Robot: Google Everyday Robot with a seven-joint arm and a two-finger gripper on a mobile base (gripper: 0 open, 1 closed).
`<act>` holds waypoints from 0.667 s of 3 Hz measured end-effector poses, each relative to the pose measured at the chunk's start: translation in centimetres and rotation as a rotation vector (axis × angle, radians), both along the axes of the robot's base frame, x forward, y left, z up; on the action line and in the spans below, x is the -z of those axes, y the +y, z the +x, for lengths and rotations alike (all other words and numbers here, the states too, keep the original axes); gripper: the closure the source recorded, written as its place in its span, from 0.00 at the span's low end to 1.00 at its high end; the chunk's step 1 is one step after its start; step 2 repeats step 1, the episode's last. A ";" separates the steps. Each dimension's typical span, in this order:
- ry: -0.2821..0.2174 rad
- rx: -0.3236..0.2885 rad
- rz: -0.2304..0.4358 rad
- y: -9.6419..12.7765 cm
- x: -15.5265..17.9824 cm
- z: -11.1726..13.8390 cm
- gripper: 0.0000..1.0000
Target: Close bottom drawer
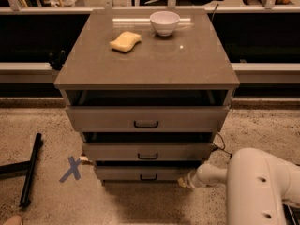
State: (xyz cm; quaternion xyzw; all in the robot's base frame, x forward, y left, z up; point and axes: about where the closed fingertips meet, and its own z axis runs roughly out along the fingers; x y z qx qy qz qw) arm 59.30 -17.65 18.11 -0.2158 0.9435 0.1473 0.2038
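The bottom drawer is the lowest of three grey-beige drawers in the cabinet, with a small dark pull handle. Its front stands a little behind the middle drawer front. A dark gap shows above it. My white arm reaches in from the lower right. The gripper is at the right end of the bottom drawer's front, close to or touching it.
The top drawer is pulled out furthest. A white bowl and a yellow sponge sit on the cabinet top. A blue tape X and a black bar lie on the speckled floor at the left.
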 end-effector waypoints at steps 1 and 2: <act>0.025 0.020 0.037 -1.8 -0.9 -3.0 1.00; 0.025 0.020 0.037 -1.8 -0.9 -3.0 1.00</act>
